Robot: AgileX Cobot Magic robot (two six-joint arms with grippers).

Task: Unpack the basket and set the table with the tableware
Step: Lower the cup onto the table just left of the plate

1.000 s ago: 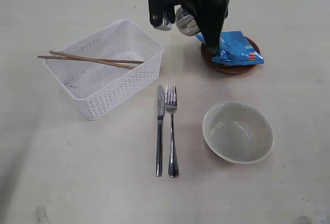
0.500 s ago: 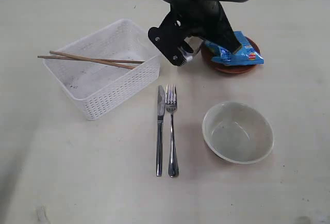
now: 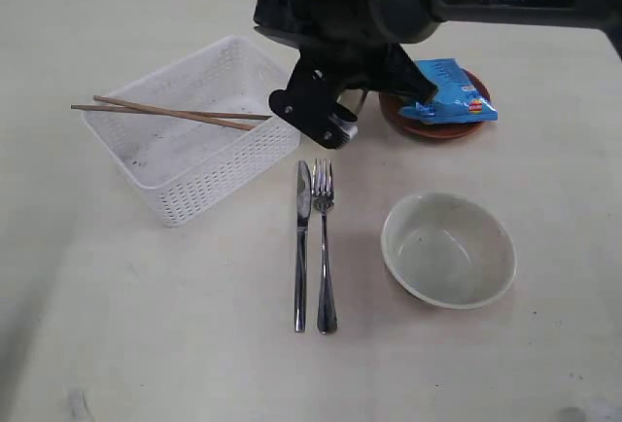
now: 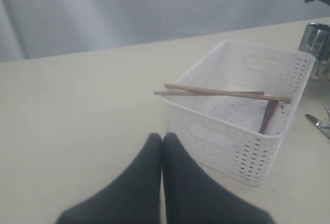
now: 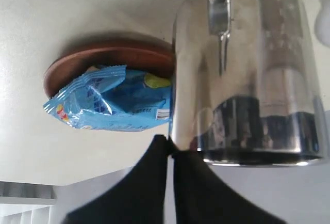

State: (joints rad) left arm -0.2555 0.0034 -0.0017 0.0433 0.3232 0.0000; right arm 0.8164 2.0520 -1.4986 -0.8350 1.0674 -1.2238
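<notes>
Change: the right gripper point(image 5: 169, 142) has swung from above the plate point(image 3: 437, 131) down toward the basket point(image 3: 225, 175).
Right claw: pinched shut on the wall of the steel cup point(image 5: 242, 69).
Left claw: the left gripper point(image 4: 162, 142) is shut and holds nothing.
Cup: between basket and plate, seemingly off the table point(image 3: 146, 325).
Meaning: the cup is out but not yet placed.
Still packed: chopsticks point(image 3: 175, 111) across the rim, spoon point(image 4: 269, 115) inside.
Room: a narrow gap here, close to the knife point(image 3: 302, 247) and fork point(image 3: 325, 247) tips.

Basket point(image 3: 194, 130) was seen white, sides patterned with perforated lattice. Chopsticks point(image 3: 175, 111) were noted brown, spoon point(image 4: 269, 116) reddish-brown. Table point(image 3: 146, 325) was seen pale cream. Knife point(image 3: 302, 247), fork point(image 3: 324, 247), cup point(image 5: 247, 69) were noted shiny steel. Bowl point(image 3: 447, 250) was seen pale greenish-white, plate point(image 3: 437, 128) reddish-brown, packet point(image 3: 447, 91) bright blue with red-yellow mark.
</notes>
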